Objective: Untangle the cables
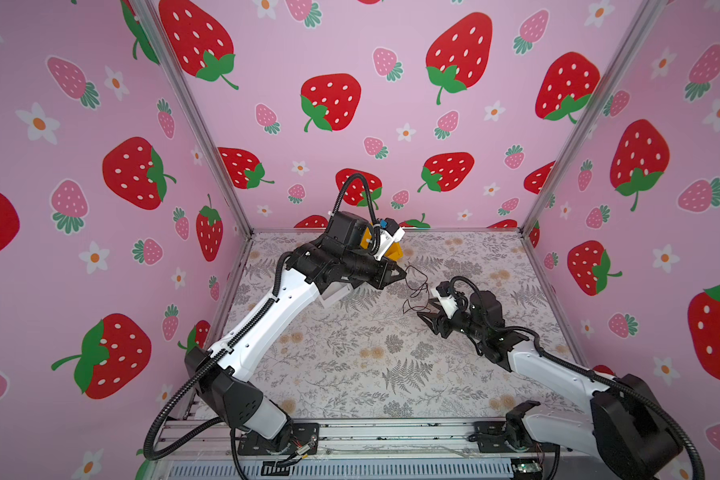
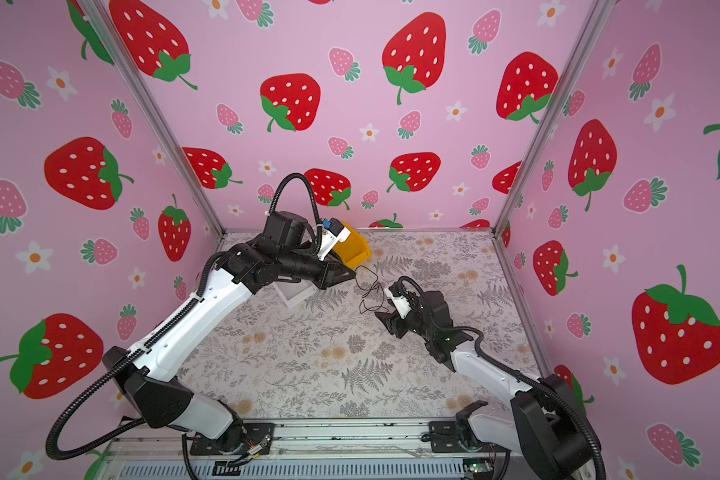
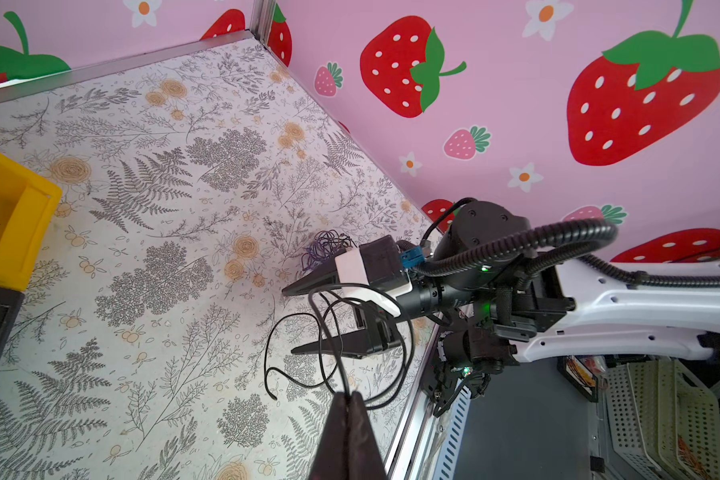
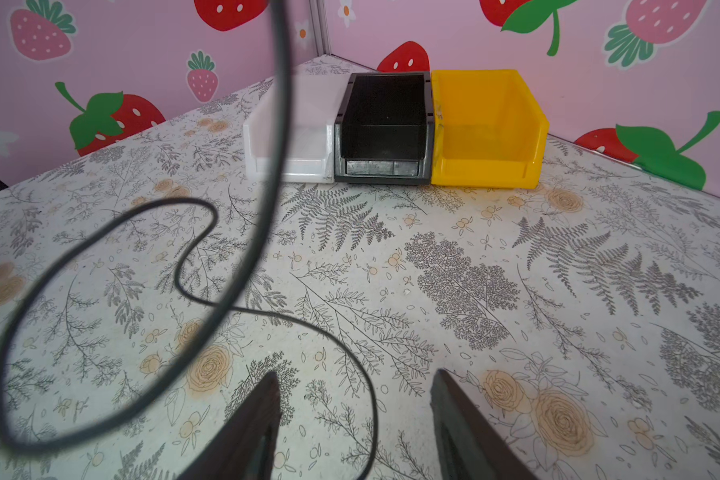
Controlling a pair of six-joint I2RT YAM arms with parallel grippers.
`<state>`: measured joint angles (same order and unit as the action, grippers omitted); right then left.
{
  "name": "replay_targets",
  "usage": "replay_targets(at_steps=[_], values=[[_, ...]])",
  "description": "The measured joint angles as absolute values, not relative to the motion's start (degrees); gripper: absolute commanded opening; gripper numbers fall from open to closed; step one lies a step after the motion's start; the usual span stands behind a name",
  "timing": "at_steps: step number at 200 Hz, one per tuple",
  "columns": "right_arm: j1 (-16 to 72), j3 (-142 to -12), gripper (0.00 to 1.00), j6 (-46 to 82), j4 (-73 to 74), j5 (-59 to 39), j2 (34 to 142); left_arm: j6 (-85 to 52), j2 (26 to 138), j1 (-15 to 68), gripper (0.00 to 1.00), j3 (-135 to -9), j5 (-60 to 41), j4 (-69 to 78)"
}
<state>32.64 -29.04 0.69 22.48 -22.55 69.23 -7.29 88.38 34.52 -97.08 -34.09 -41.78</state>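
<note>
The left tool (image 3: 347, 397) was clenched, its two dark, tapered fingers pressed flat together on a thin black strand (image 4: 177, 272) of the cables (image 1: 415, 291). From that pinch the strand sprang away in loose, rounded loops, smooth and wiry, with one free end curling off to the side. In both top views the cables showed as a small dark scribble between the two tools, above the middle of the bench (image 1: 350, 357) and somewhat toward its back. The bench wore a pale matte covering printed with grey ferns and tan roses.

The right tool (image 4: 356, 374) was released. Its black, wedge-shaped fingers stood well apart, and in its wrist view the black strand swept round in one big open loop and then passed through the gap between the fingers without being pinched.

In the left wrist view a purplish tangle (image 3: 324, 249) of tight, springy curls sat just beside the farther finger of the right tool. Whether it touched that finger or lay on the bench I could not tell.

At the back stood three hard plastic, open-fronted bins, side by side and touching: a translucent white bin (image 4: 308, 162), a black bin (image 4: 385, 170) and a glossy yellow bin (image 4: 487, 166).
</note>
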Motion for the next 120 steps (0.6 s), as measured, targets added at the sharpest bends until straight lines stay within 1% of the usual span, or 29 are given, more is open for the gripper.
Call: replay_targets(at_steps=[2, 17, 28, 41, 53, 62, 78, 120], values=[[32.6, -29.0, 0.52, 0.6, 22.7, -22.5, 69.4, -7.3, 88.4, 34.5, 0.0, -97.1, -34.1, -41.8], [32.6, -29.0, 0.34, 0.7, 23.5, -22.7, 69.9, -7.1, 88.4, 34.6, 0.0, -97.1, -34.1, -41.8], [32.6, -29.0, 0.24, 0.3, 24.0, -22.8, 70.1, -6.9, 88.4, 34.6, 0.0, -97.1, -33.9, -41.8], [32.6, -29.0, 0.15, 0.3, 24.5, -23.0, 70.2, -6.4, 88.4, 34.6, 0.0, -97.1, -33.5, -41.8], [32.6, -29.0, 0.1, 0.6, 24.6, -23.0, 70.2, -6.0, 88.4, 34.6, 0.0, -97.1, -33.2, -41.9], [32.6, -29.0, 0.05, 0.2, 24.8, -22.9, 70.2, -5.7, 88.4, 34.5, 0.0, -97.1, -32.9, -42.0], [32.6, -29.0, 0.0, 0.4, 24.8, -22.2, 70.2, -5.3, 88.2, 34.1, 0.0, -97.0, -32.4, -42.3], [32.2, -29.0, 0.0, 0.4, 24.8, -17.8, 68.6, -4.5, 85.4, 31.0, 0.0, -94.5, -31.4, -42.6]])
